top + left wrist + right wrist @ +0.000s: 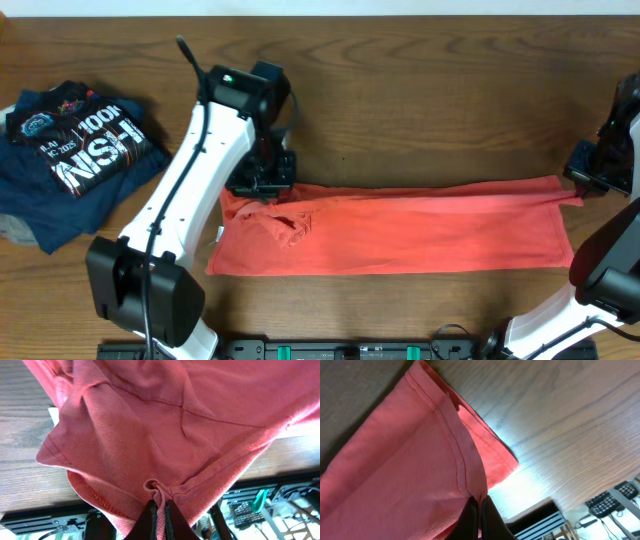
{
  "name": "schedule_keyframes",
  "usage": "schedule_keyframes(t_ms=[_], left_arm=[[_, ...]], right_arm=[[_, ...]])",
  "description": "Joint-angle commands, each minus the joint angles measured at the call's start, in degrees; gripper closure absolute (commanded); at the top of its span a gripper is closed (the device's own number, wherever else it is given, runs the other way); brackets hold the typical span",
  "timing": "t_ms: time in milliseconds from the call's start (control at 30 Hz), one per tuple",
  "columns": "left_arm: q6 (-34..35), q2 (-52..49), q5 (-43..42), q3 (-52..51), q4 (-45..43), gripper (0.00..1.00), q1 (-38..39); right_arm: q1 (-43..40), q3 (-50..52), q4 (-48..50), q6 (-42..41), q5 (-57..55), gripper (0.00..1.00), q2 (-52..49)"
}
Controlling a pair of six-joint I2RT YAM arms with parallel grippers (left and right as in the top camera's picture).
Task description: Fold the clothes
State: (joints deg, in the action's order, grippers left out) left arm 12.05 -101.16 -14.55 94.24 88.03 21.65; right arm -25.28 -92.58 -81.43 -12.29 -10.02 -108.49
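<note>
On the wooden table (pixel 420 90), the left gripper (pixel 262 186), its arm reaching forward, was clamped on the left edge of the coral T-shirt (pixel 400 232). The right gripper (pixel 588 180) pinched its right corner, the shirt stretched between them. The folded navy shirts (pixel 70 150) at far left partly read "NSH".

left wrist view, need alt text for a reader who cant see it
The left hand, shut, pinches a bunched bit of hem of a coral-red T-shirt, whose wrinkled fabric fills most of the frame. The brown wooden table shows at the left and right edges.
</note>
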Motion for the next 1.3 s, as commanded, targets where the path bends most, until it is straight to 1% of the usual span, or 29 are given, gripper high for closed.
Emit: schedule_keyframes(t_ms=[0,133,167,233,267,333,500,600,667,700,767,867,1067,1200,1267], left_arm=[[0.7,0.0,0.0,-0.7,0.7,0.94,2.2],[0.7,0.0,0.0,-0.7,2.3,0.94,4.0],[0.7,0.0,0.0,-0.7,2.8,0.94,4.2],[0.7,0.0,0.0,-0.7,3.8,0.92,4.2],[0.7,0.0,0.0,-0.7,4.3,0.9,4.2],[0.7,0.0,0.0,-0.7,4.7,0.88,4.2],[0.7,0.0,0.2,-0.7,2.9,0.88,4.2],[0.7,0.0,0.2,-0.7,2.3,0.88,4.2],[0.7,0.0,0.7,-0.7,1.8,0.87,4.2],[0.7,0.0,1.5,-0.7,1.6,0.84,4.2],[1.0,0.0,3.9,-0.7,1.6,0.69,4.2],[3.7,0.0,6.4,-1.7,1.0,0.57,4.2],[8.5,0.0,6.9,-9.1,-3.4,0.48,4.2],[13.2,0.0,9.7,-15.6,-6.9,0.46,3.8],[14.5,0.0,11.0,-18.8,-8.7,0.44,3.4]], right_arm=[[-0.6,1.5,-0.3,0.8,-2.7,0.98,-0.3],[-0.6,3.6,-1.0,0.8,-4.9,0.95,-0.3],[-0.6,4.1,-1.1,0.8,-5.3,0.92,-0.3],[-0.6,4.6,-1.0,0.8,-5.2,0.78,-0.3],[-0.7,4.7,-1.0,0.8,-5.2,0.73,-0.3],[-0.7,4.7,-1.0,0.8,-5.2,0.69,-0.3],[-0.6,4.7,-0.4,0.6,-3.5,0.69,-0.3],[-0.3,5.0,0.6,0.7,1.4,0.7,-0.3],[0.1,5.9,1.7,2.7,5.0,0.69,-0.3],[0.4,6.6,2.3,3.2,6.1,0.7,-0.3],[1.0,8.5,3.5,3.2,6.9,0.69,-0.3],[2.2,12.2,6.1,3.1,7.2,0.68,-0.3],[4.2,19.4,12.0,2.9,7.3,0.6,-0.3],[4.3,22.2,14.7,2.9,7.3,0.58,-0.3],[4.3,22.4,14.8,2.6,7.2,0.58,-0.3]])
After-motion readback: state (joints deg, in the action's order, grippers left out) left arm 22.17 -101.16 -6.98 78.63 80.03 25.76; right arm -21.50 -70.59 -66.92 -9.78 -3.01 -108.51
